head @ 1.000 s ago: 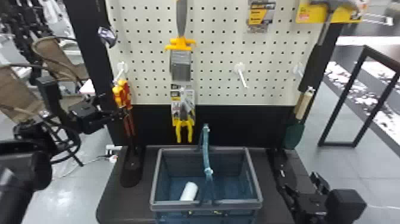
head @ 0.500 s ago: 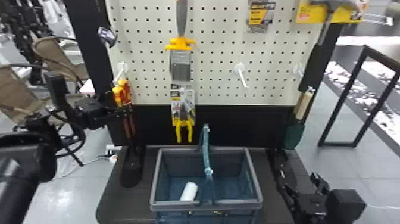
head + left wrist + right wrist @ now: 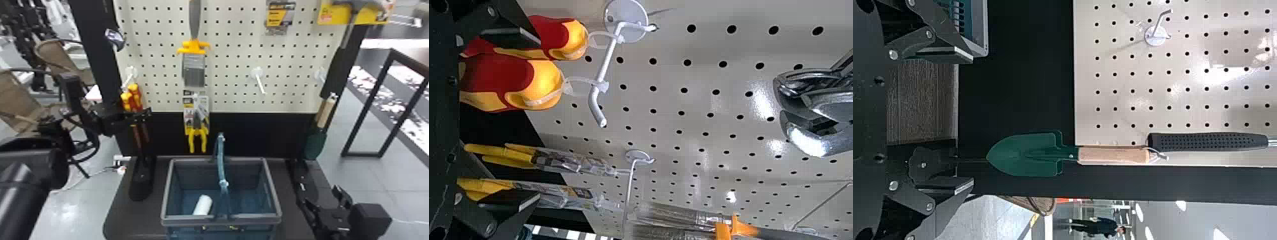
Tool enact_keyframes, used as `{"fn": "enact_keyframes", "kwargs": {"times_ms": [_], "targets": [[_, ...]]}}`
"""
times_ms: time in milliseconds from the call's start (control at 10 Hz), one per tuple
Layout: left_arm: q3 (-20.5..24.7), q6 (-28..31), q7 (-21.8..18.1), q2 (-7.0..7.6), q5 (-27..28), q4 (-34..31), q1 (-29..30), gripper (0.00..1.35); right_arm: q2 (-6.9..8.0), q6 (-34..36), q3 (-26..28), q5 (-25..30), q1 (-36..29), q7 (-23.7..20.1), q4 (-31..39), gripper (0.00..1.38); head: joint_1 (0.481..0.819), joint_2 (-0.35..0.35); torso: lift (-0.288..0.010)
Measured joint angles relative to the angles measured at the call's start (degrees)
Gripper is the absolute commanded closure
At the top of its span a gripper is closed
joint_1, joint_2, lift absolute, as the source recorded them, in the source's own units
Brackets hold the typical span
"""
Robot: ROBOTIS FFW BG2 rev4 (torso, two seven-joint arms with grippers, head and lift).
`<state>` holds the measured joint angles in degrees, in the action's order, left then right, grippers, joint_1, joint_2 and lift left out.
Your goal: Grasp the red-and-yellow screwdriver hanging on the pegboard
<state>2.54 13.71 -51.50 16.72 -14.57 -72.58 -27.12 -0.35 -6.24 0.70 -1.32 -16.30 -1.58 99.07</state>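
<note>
Trouble: your left gripper (image 3: 140,112) stands open around two screwdrivers (image 3: 511,82) under the hook (image 3: 601,85); closing could pinch both together.

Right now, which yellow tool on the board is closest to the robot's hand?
The red-and-yellow screwdrivers on the leftmost hook: the left gripper sits right at them. The yellow pliers and brush hang farther along.

Screwdriver (image 3: 131,95) hangs left on pegboard (image 3: 233,48); basket (image 3: 166,191) before it.
</note>
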Motion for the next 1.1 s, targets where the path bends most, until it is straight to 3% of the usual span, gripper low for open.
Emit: {"fn": "enact_keyframes", "kwargs": {"times_ms": [100,300,1100], "targets": [[-0.24,0.43,0.00,-0.15,0.39,0.00,-0.16,0.97,0.00,0.00,0.00,0.04,0.01,0.00,-0.10,0.40,0.549,0.000,-0.100],[-0.42,1.56,0.22,-0.52,0.64,-0.01,-0.27,1.22,0.00,0.00,0.00,0.08,-0.04,0.00,-0.31,0.40,0.549,0.000,-0.100],[0.50,1.18,1.52,-0.79,0.34,-0.47,0.87,1.22,0.00,0.17,0.00,0.05,-0.04,0.00,-0.81,0.40,0.549,0.000,-0.100]]}}
